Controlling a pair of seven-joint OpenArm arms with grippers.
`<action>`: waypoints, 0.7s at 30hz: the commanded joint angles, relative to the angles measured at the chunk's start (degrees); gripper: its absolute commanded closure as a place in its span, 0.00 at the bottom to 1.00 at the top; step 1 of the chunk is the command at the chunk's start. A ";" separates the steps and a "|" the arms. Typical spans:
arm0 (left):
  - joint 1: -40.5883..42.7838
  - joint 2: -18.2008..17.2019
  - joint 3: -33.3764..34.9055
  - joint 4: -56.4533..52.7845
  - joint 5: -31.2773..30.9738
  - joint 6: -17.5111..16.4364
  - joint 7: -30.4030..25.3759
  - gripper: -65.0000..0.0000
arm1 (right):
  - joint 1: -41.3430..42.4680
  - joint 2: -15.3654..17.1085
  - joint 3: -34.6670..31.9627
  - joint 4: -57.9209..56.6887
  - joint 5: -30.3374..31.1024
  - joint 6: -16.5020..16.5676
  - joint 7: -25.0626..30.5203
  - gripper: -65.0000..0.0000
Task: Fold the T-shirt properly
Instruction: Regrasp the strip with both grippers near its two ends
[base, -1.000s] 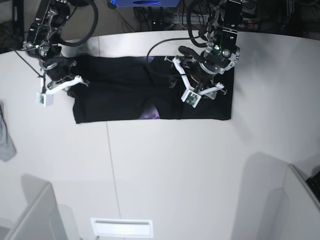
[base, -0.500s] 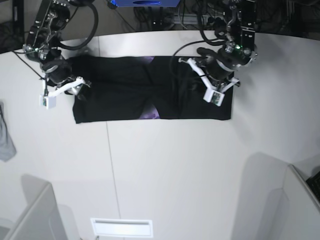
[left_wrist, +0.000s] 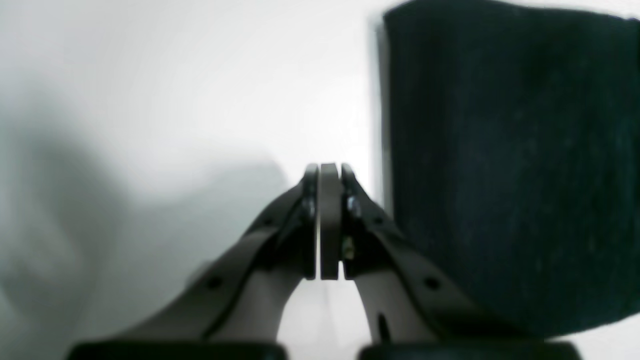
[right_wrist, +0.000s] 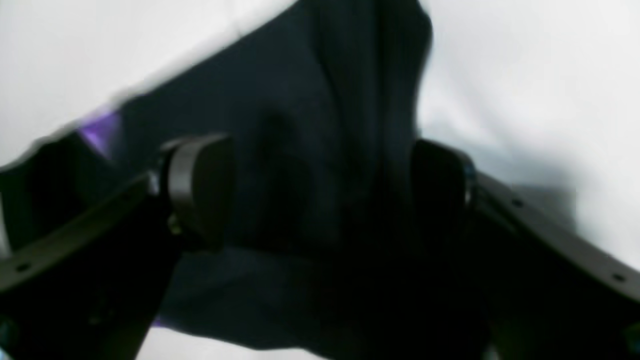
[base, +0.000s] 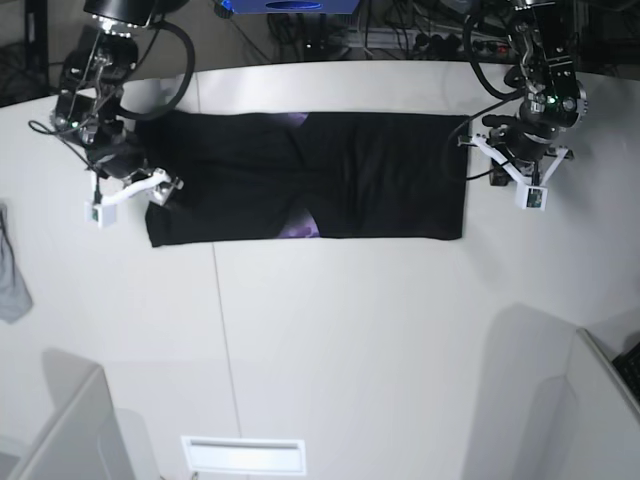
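The T-shirt (base: 305, 178) is laid out as a long black band across the far half of the desk (base: 350, 330), parallel to its far edge. Small purple patches are seen at its far edge near the middle and at its near edge near the middle.

The left hand (base: 497, 172) is held over bare desk just beside the shirt's end that lies toward the desk's right edge; its fingers (left_wrist: 328, 220) are pressed flat together with nothing between them.

The right hand (base: 140, 190) is placed over the shirt's other end, and its fingers (right_wrist: 197, 187) are spread wide, with black cloth seen between them and nothing pinched.

A small grey cloth (base: 12, 275) is seen at the desk's left edge, well apart from the shirt.
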 joint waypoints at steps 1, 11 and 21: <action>0.01 -0.68 -0.29 0.43 -0.44 -0.09 -1.06 1.00 | 0.58 0.50 0.16 0.15 0.93 0.29 1.22 0.22; -2.37 -0.59 0.42 -7.74 0.00 -0.09 -6.34 1.00 | -1.70 0.94 -5.38 -0.91 0.93 0.38 1.04 0.22; -3.33 -0.68 0.50 -12.49 0.09 -0.09 -7.13 1.00 | -1.09 0.85 -7.40 -1.61 0.58 0.38 1.31 0.67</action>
